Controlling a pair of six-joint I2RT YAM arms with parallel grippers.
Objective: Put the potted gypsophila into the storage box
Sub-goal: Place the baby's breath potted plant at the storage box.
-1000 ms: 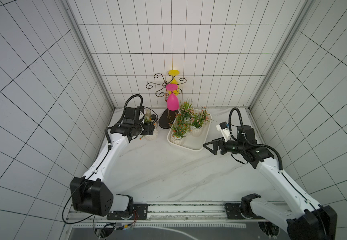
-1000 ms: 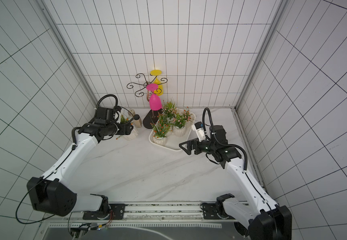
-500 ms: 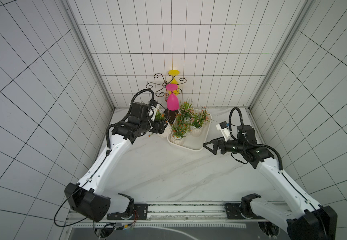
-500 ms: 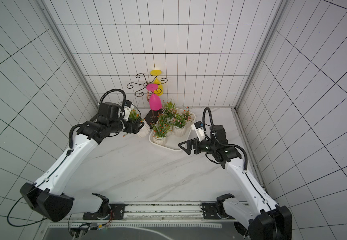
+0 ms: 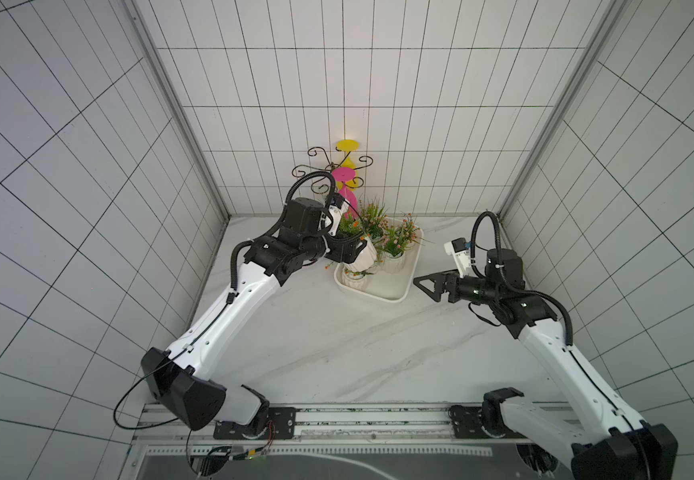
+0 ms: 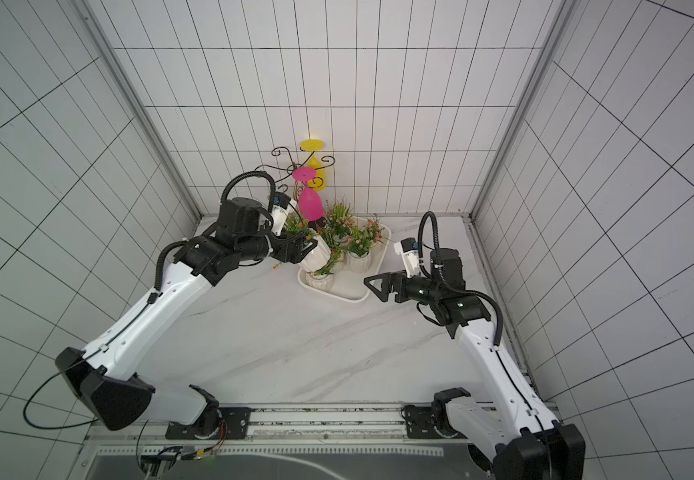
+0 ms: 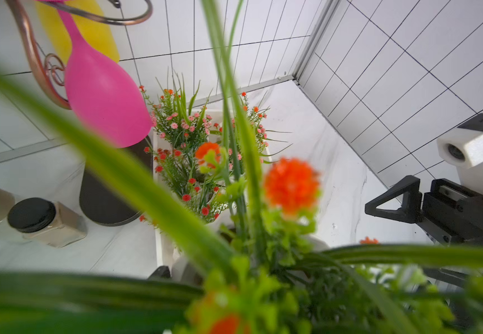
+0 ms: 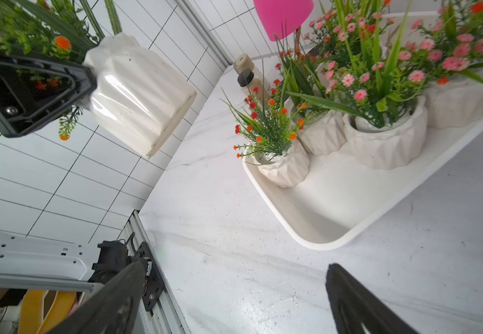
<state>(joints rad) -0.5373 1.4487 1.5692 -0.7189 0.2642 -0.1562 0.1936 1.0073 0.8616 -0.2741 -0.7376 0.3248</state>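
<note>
White ribbed pot of gypsophila (image 5: 360,261), tilted, clamped at its rim in L claw (image 5: 349,249), aloft over left edge of storage box (image 5: 378,296) w/ other pots inside. R claw (image 5: 426,282): jaws wide, empty, just beside box, above desk (image 5: 316,332).

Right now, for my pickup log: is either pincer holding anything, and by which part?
The left pincer grips the orange-flowered plant's white pot at its upper rim, tilted in mid-air. The right pincer is open and empty.

Left arm stretched toward the tabletop's far edge, left gripper (image 5: 353,252) clamped on the potted gypsophila (image 8: 139,95), lifted clear; right gripper (image 5: 425,286) hovers low, jaws wide.
</note>
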